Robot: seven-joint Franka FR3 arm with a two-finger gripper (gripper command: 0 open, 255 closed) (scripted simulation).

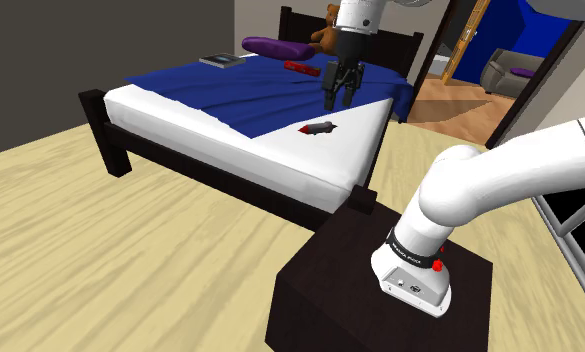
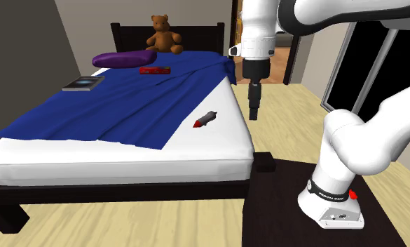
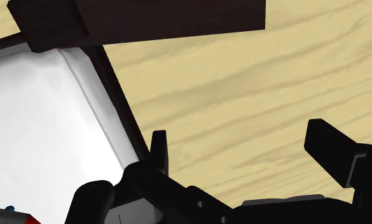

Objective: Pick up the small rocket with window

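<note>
Grey-bodied and red-nosed, the small rocket point(image 1: 318, 128) lies on the white corner of the bed point(image 1: 355, 135), at 7 o'clock from the gripper point(image 1: 342, 97), whose jaws stand wide apart, empty. Probably light, stiff, slippery: clasp across its middle.

You have bright, even light that seems to come from all sides: the wooden floor point(image 1: 100, 250) and the white mattress point(image 1: 355, 150) render crisp, and straight lines hold true right to the corners. Shadows are soft and shallow. The blue blanket point(image 1: 230, 90) shows gentle shading in its folds and the white arm point(image 1: 520, 165) fades to pale grey underneath, while the bed frame point(image 1: 105, 130) and the stand point(image 2: 280, 210) are so dark that you lose their surface detail. In the wrist view the mattress goes almost flat white and the tool point(image 3: 241, 140) reads as a black silhouette with barely any shading.
</note>
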